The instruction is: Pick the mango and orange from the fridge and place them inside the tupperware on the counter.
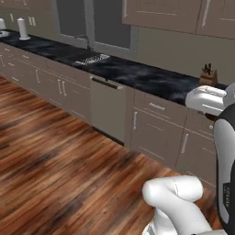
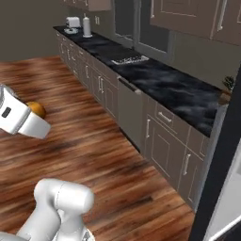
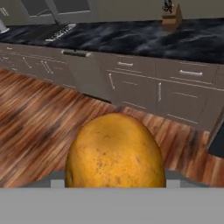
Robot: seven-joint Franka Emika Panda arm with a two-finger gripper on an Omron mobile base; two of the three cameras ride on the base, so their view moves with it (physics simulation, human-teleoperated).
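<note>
A: How is the arm posed?
B: Stretched out level above the wood floor [image 2: 94, 141], the claw [image 3: 114, 186] gripping a speckled yellow-orange oval fruit, the mango [image 3: 114, 152], which hides the fingertips.
A: And beyond the mango?
B: The veined black marble countertop [image 3: 144, 41] over panelled cabinets, a knife block [image 3: 171, 16] on it.

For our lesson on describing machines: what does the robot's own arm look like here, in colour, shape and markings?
The arm is made of rounded, glossy white shells, bulging like fat elbows at its joints. A dark charcoal segment with small pale lettering stands upright at the right edge of the left base view. In the right base view the hand is a boxy white block with a small dark square mark.
</note>
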